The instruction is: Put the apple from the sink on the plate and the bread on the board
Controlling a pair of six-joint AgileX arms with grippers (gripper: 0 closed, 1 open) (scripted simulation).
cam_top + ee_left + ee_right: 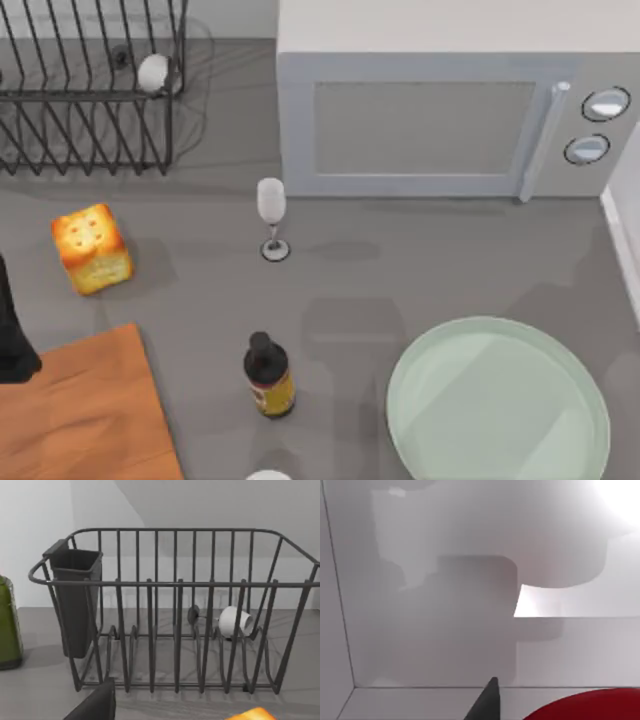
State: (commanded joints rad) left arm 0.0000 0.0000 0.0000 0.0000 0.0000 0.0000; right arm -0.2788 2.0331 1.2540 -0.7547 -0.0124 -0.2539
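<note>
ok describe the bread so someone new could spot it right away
Start at the wire dish rack in the table's far left corner. Just in front of it sits the bread, beyond the wooden board. It is the one golden cube, its toasted top dotted with holes.

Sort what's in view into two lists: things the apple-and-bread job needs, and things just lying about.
For the job:
- apple, red, close under the right wrist camera
- plate
- bread
- board

Lying about:
- microwave
- dish rack with a white cup in it
- wine glass
- dark bottle
- green bottle
</note>
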